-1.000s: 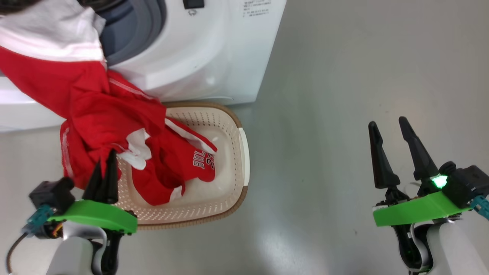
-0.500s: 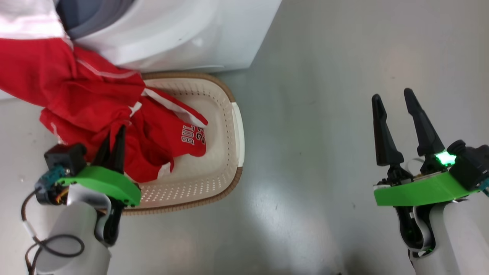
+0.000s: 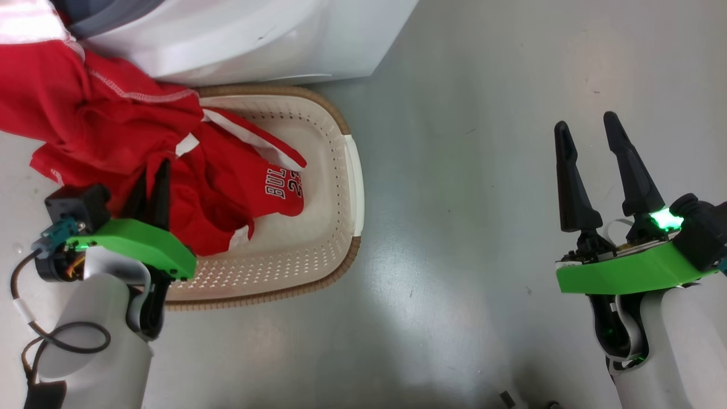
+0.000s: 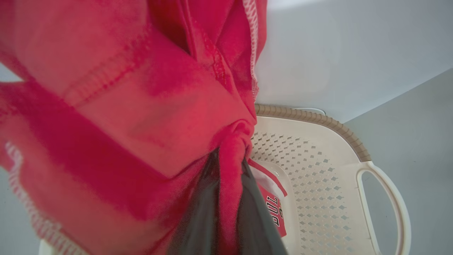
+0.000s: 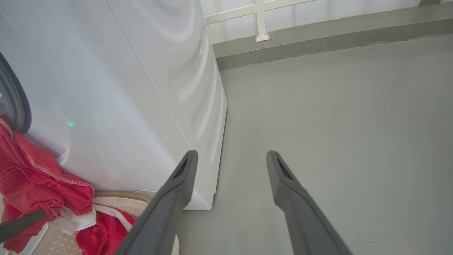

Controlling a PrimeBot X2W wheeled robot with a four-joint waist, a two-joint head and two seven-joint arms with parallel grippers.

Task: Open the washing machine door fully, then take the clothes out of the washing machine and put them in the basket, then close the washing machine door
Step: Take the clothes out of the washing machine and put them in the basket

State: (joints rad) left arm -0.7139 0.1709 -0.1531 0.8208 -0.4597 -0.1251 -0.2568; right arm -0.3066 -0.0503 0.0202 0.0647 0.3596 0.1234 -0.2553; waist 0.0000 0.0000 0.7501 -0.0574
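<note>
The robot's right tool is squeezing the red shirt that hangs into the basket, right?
Not quite. It is the left tool that is squeezing the red shirt that hangs into the basket. The left wrist view shows the cloth pinched between its fingers. The right tool is open and holds nothing.

Floor (image 3: 466,170) right of basket (image 3: 351,187) is wide open: nothing btwn its right handle & right pincer (image 3: 586,120), whose fingers stand apart over bare floor. Washer (image 3: 255,34) blocks the far side, its front just behind basket's far rim. Red clothes (image 3: 108,125) hang from washer's mouth over basket's left half, covering left rim & bunched round left pincer (image 3: 156,170), clamped on a fold. Basket's right half & near bottom lie bare, reachable from above. Floor along washer's side runs free to wall (image 5: 318,21).
</note>
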